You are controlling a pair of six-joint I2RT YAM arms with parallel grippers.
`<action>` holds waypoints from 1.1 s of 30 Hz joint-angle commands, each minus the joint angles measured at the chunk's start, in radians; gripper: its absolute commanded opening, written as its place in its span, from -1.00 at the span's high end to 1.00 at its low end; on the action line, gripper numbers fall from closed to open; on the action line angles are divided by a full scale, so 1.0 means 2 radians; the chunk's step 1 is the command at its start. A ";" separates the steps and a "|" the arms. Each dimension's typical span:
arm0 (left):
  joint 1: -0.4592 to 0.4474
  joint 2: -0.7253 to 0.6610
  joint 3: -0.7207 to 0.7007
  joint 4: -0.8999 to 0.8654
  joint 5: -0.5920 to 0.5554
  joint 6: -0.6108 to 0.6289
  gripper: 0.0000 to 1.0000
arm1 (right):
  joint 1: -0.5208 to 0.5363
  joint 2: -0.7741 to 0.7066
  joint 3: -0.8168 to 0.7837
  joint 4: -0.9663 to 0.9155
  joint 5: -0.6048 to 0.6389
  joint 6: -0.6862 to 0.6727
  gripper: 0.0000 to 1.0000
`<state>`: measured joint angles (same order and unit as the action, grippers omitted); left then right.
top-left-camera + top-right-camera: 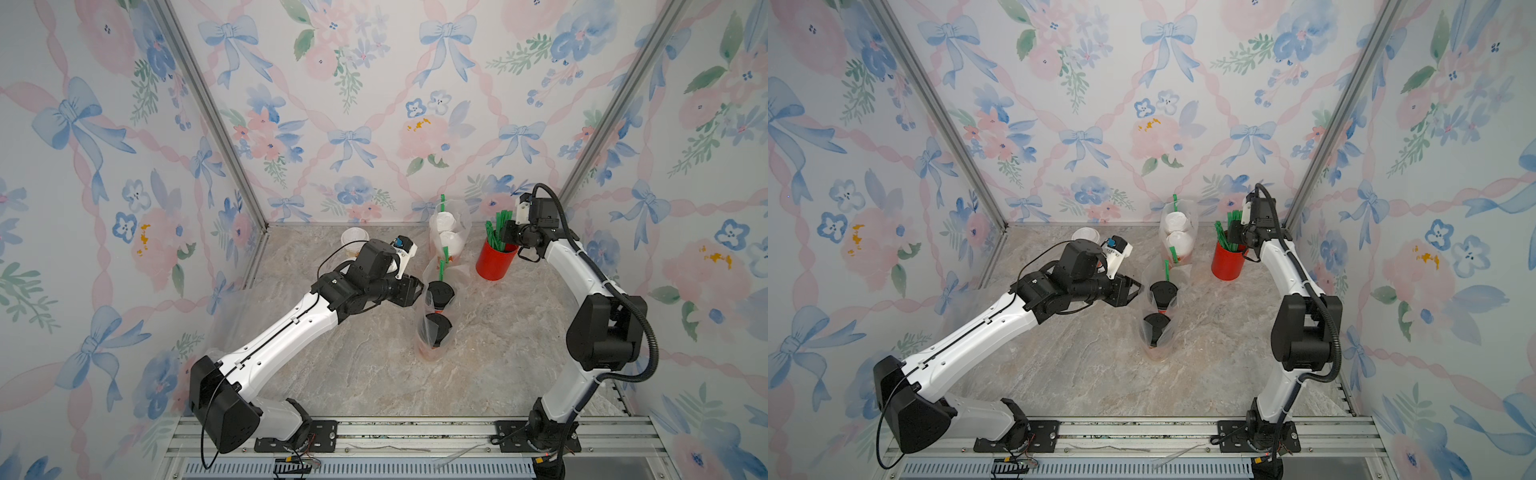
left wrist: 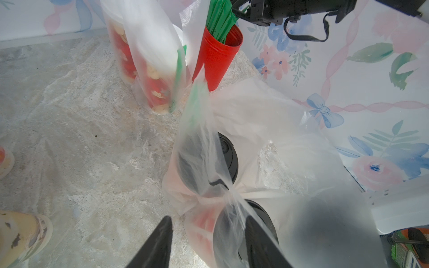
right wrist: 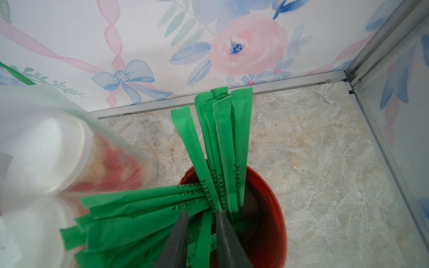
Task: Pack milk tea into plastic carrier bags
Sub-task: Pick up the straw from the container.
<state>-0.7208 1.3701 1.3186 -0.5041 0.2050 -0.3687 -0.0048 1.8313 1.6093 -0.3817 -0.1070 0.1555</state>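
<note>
Black-lidded cups (image 1: 441, 293), clear crinkly bag (image 2: 255, 111)

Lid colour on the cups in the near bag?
Black, both lids; shows best in a top view.

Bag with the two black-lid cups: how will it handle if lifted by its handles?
Bag film looks thin and crinkled, so likely floppy, drawing taut before anything lifts. The two cups inside probably make it bottom-heavy and swingy. They're tall and narrow, so a sideways push may tip them.
</note>
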 commanded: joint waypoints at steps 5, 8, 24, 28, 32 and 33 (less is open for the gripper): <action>-0.001 -0.001 0.010 -0.001 -0.003 -0.003 -0.04 | 0.001 -0.022 0.004 -0.006 0.008 0.005 0.49; -0.001 -0.002 0.009 -0.001 -0.002 -0.003 -0.04 | 0.002 -0.027 0.003 -0.022 0.005 0.009 0.32; -0.002 -0.010 0.003 -0.001 -0.006 -0.005 -0.04 | 0.010 -0.024 -0.027 -0.005 0.016 0.014 0.51; -0.002 -0.012 0.000 -0.001 -0.007 -0.006 -0.04 | 0.011 -0.023 -0.021 -0.006 0.021 0.011 0.66; -0.002 -0.013 0.000 -0.001 -0.008 -0.005 -0.04 | 0.014 -0.037 -0.015 -0.011 0.036 0.007 0.77; -0.002 -0.013 0.000 -0.001 -0.009 -0.005 -0.04 | 0.016 -0.043 -0.012 -0.016 0.040 0.005 0.78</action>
<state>-0.7208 1.3685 1.3186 -0.5041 0.2043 -0.3714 0.0105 1.7714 1.5532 -0.3943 -0.0612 0.1722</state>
